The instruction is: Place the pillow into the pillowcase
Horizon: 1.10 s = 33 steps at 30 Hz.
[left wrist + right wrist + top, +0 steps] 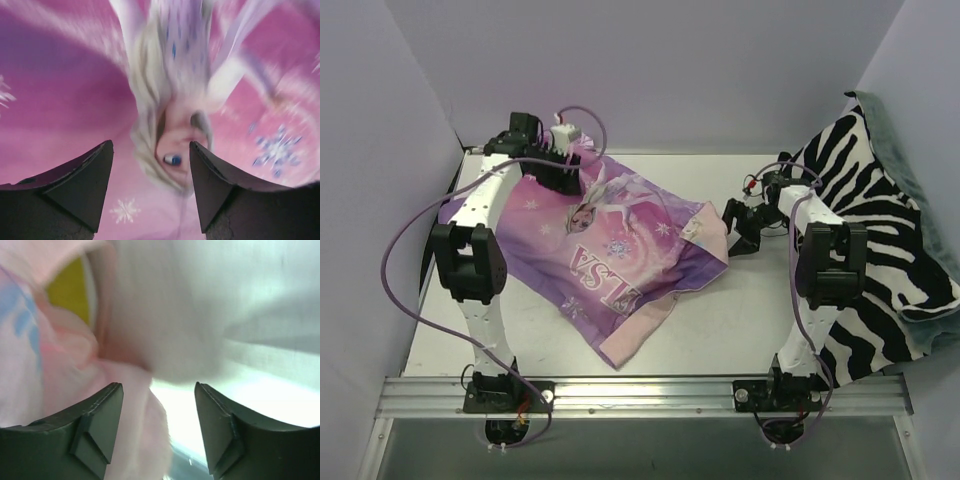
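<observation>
The left gripper (150, 150) hovers with jaws spread and empty over the princess print of the pillowcase (620, 250), which lies crumpled on the table (740, 320). At its pink right-hand mouth the printed cuff shows. The right gripper (159, 390) is there too, jaws apart and holding nothing.

Zebra-striped pillow (880, 230), black and white, lies bunched along the right side of the pale bench (720, 330) and rises against the right wall (920, 60). Grey-green backing shows along its outer edge. A metal rail (640, 392) spans the bench's near edge.
</observation>
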Each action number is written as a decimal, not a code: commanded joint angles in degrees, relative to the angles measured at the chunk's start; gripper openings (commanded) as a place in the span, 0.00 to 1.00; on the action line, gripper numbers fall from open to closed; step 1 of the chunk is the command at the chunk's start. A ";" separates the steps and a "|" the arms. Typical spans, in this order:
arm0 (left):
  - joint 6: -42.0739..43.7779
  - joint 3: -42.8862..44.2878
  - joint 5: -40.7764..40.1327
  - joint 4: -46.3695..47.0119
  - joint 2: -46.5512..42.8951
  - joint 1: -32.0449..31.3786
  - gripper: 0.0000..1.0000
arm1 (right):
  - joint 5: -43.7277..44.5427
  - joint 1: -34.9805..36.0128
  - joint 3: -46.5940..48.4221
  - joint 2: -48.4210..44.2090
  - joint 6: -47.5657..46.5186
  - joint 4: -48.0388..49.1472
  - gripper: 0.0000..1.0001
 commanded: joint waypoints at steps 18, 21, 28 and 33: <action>-12.62 -21.47 6.15 14.22 -6.49 -17.91 0.82 | 1.34 7.68 30.07 14.72 -10.16 -10.79 0.63; -14.27 -18.05 1.49 14.32 -7.28 -10.55 0.85 | 8.05 6.10 33.88 12.63 -14.39 -10.62 0.66; -6.93 -20.41 1.31 5.56 -17.29 7.29 0.97 | 19.40 1.00 23.44 -3.53 -29.15 -12.28 0.92; 12.99 -23.83 -1.39 -13.05 -23.45 16.98 0.97 | 19.74 4.68 7.89 -18.30 -33.91 -18.07 1.00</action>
